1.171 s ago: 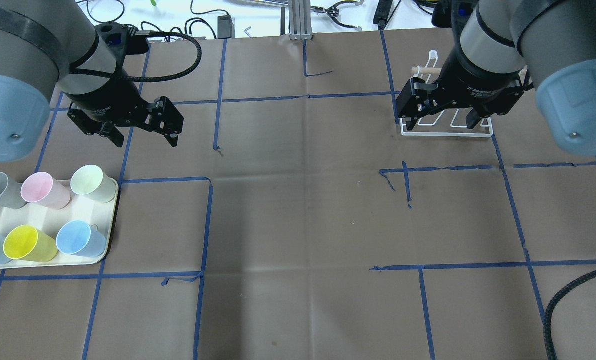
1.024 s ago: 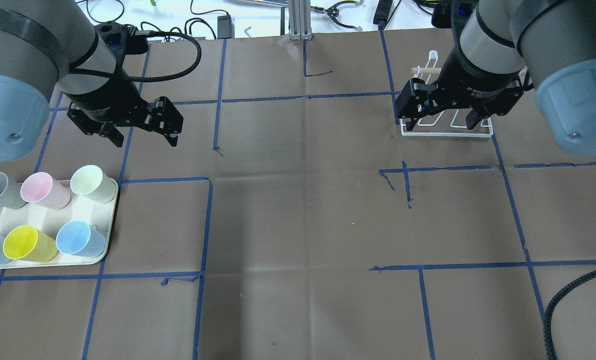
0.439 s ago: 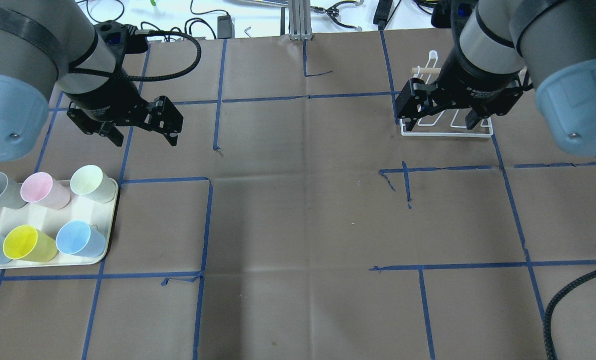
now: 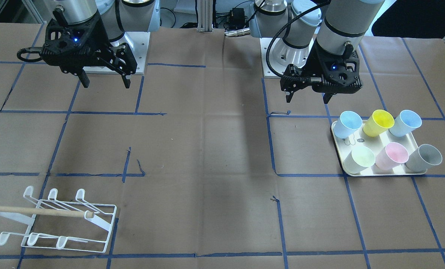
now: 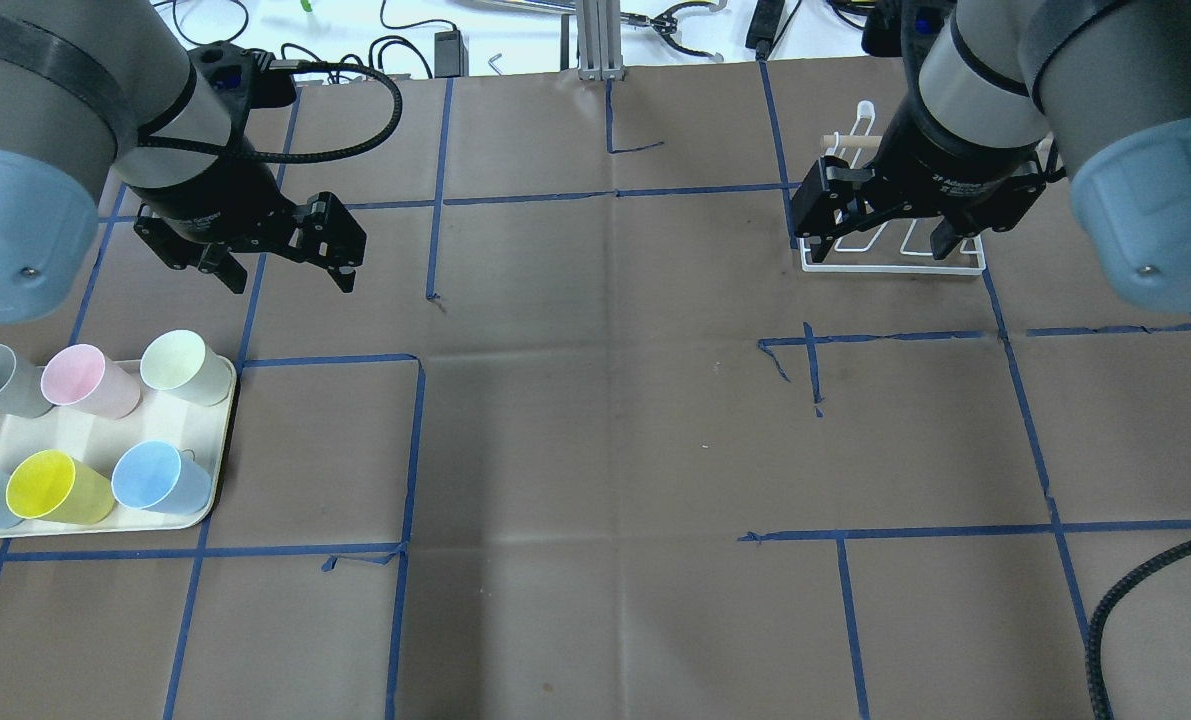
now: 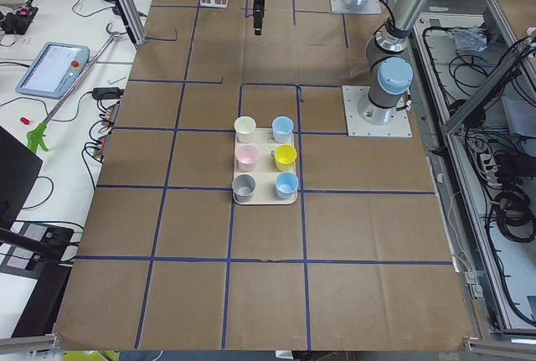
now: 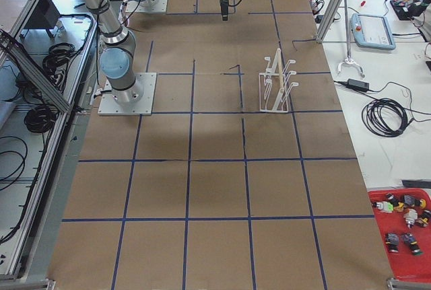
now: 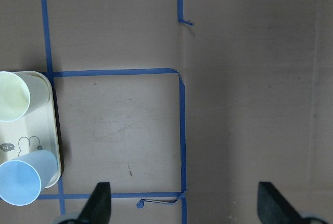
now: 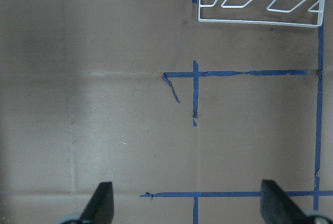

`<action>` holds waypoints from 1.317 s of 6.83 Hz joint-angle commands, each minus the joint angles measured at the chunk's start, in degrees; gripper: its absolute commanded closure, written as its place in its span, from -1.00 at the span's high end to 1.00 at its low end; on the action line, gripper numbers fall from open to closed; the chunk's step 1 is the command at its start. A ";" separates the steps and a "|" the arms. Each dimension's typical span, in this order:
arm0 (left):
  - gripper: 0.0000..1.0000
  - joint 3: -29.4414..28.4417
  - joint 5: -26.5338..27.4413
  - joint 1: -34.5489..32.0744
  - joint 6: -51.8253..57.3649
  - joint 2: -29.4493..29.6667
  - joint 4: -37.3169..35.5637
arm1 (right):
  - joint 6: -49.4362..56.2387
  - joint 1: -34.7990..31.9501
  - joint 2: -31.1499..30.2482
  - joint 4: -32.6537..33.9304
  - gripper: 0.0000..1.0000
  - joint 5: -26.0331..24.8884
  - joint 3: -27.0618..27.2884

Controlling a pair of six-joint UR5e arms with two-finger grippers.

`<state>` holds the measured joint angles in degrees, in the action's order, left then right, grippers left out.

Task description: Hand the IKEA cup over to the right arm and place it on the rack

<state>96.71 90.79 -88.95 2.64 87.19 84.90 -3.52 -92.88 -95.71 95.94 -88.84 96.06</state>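
Six cups [image 5: 85, 380] stand upright on the cream tray [image 5: 85, 432] at the robot's left; none has been lifted, and nothing marks which one is to go first. Compared with the views from a second ago, nothing differs: both arms hang where they were and no cup has shifted, so the task seems to sit at its very start, with the pick, the hand-over and the placing all yet to do.

Above bare surface [image 5: 605, 420], just beyond the tray, the left end effector [image 5: 290, 275] hovers with its fingers spread wide and holding nothing; the pale green cup [image 5: 183, 367] is its nearest candidate. Spread equally wide and also empty, the right end effector [image 5: 880, 245] hangs well apart from it over bare table short of the rack [image 5: 890, 268], whose prongs carry no cup. The likely next move is for the left arm to come back and down over one cup.
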 commanded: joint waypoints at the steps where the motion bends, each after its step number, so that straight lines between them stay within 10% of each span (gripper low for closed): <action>1: 1.00 0.15 -0.09 0.00 0.00 0.00 -0.26 | 0.00 -0.02 0.00 0.04 1.00 -0.02 0.00; 4: 1.00 0.41 -0.18 2.88 1.40 -0.09 -0.44 | 0.00 -0.02 0.00 -0.05 1.00 -0.02 0.00; 9: 1.00 0.76 -0.35 25.65 26.78 0.44 -0.44 | 0.09 -0.02 0.00 0.04 1.00 -0.02 0.00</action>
<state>97.41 90.42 -66.55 25.33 87.26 84.50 -3.46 -92.83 -95.71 95.98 -88.86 96.07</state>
